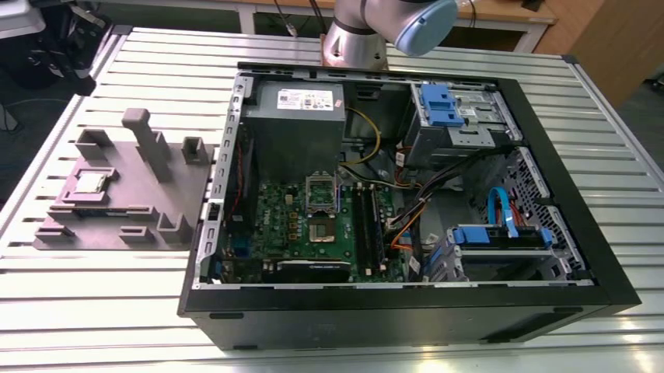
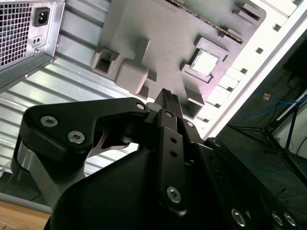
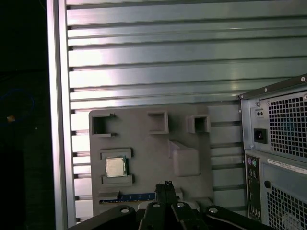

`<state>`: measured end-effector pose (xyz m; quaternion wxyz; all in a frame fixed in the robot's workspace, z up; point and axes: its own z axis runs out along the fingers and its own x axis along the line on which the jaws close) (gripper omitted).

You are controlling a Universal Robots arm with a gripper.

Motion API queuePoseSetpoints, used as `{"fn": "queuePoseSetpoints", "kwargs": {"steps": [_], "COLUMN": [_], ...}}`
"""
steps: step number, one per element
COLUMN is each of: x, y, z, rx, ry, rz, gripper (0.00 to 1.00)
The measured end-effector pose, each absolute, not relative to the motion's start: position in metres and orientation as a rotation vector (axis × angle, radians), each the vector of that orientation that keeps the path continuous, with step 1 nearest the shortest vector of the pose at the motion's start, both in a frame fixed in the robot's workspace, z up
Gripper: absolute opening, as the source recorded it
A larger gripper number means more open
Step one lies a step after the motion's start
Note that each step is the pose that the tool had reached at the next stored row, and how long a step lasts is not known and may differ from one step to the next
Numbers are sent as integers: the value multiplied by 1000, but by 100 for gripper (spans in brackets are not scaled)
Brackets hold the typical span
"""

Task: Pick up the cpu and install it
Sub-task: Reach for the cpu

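The cpu [image 1: 92, 183] has a silver-grey top, and its fixture [image 1: 135, 206] is plain grey. The table [image 1: 104, 311] is silver with ribbed slats. The computer case [image 1: 415, 318] is black, its motherboard [image 1: 280, 210] green, and the gripper [image 2: 168, 96] black.

Slatted metal table [image 1: 93, 311], wooden furniture [image 1: 612, 47] behind, dark floor [image 3: 24, 143] with perhaps a tripod [image 2: 276, 143].

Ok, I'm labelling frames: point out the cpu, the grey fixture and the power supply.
cpu [image 3: 115, 166], first wrist view, centre of its metal top.
grey fixture [image 3: 144, 153], first wrist view, bare flat base.
power supply [image 1: 295, 136], exterior view, grey top face.
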<state>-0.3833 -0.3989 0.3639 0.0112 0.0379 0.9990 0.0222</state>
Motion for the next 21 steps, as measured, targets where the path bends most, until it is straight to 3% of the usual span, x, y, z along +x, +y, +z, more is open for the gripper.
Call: {"fn": "queuePoseSetpoints", "kwargs": {"steps": [21], "x": [-393], "y": [-399], "z": [364], "rx": [118], "ry": [3116], "rz": [69], "gripper": [10]}}
